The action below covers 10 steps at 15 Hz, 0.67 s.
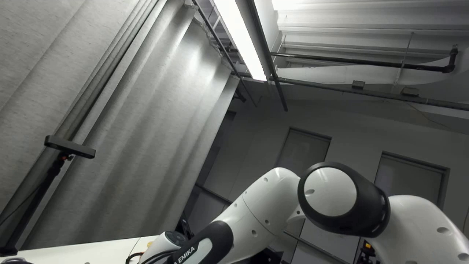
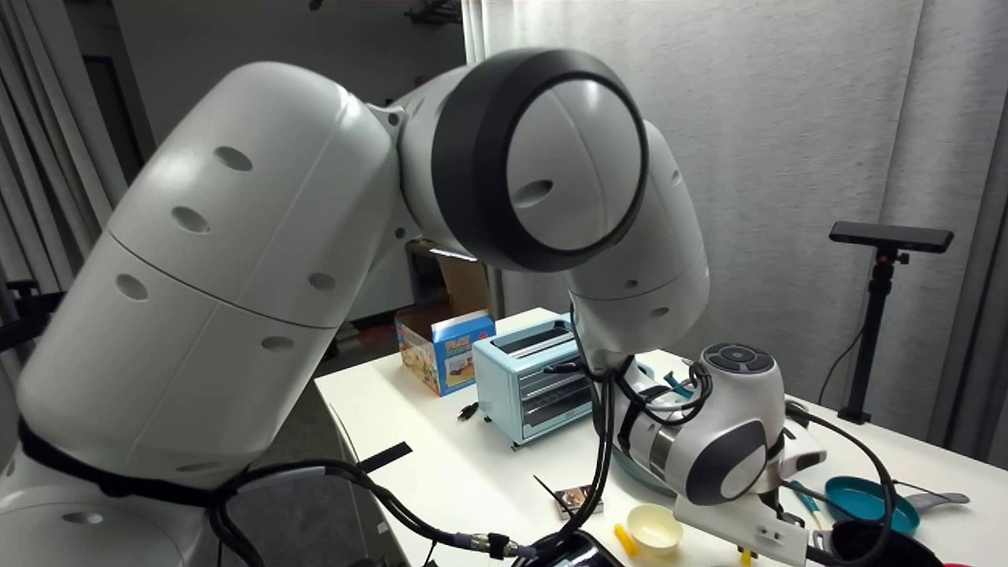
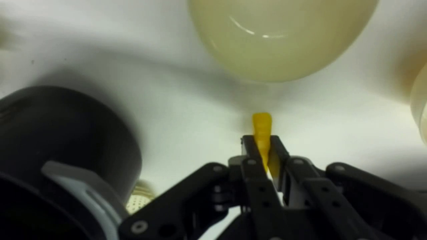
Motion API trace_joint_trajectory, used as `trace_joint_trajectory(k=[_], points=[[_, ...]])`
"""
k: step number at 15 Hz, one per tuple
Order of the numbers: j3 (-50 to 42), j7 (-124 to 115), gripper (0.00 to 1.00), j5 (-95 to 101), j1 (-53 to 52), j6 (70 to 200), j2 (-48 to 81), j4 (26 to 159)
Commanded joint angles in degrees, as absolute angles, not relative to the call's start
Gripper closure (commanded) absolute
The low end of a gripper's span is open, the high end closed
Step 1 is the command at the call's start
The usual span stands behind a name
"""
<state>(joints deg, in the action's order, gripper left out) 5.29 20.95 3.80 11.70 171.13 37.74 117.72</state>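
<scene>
Noted: claw (image 3: 263, 141) grasped a yellow stick (image 3: 262, 122) between its fingers (image 3: 249, 146), tip protruding ahead; likely pinched across the narrow width for firm purchase. Pale bowl (image 3: 283, 43) sat just beyond that tip; black pot (image 3: 70, 123) stood left of the claw (wrist view), worktop (image 3: 180, 140) between.

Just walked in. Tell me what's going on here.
A robot arm is bent over a white table, its gripper closed on a yellow piece. In the wrist view the piece's end points toward a cream bowl, with a gap between them, and a black pot is off to the left. Whether the piece is lifted off the table is hard to tell.
</scene>
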Motion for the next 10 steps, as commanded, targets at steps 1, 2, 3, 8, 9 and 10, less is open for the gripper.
trace_joint_trajectory(k=[1,2,3,8,9,10], points=[[2.61,19.05,0.97,6.80,8.66,173.28,31.72,123.84],[2.23,18.89,0.97,7.09,8.10,173.47,30.56,125.05],[1.70,18.71,0.97,7.34,7.69,173.63,29.12,126.42],[-1.53,18.13,0.97,7.71,6.48,175.17,23.08,132.78],[-1.83,18.17,0.97,7.50,6.84,175.55,22.22,133.93],[-2.07,18.29,0.97,7.33,7.22,175.96,21.55,134.91]])
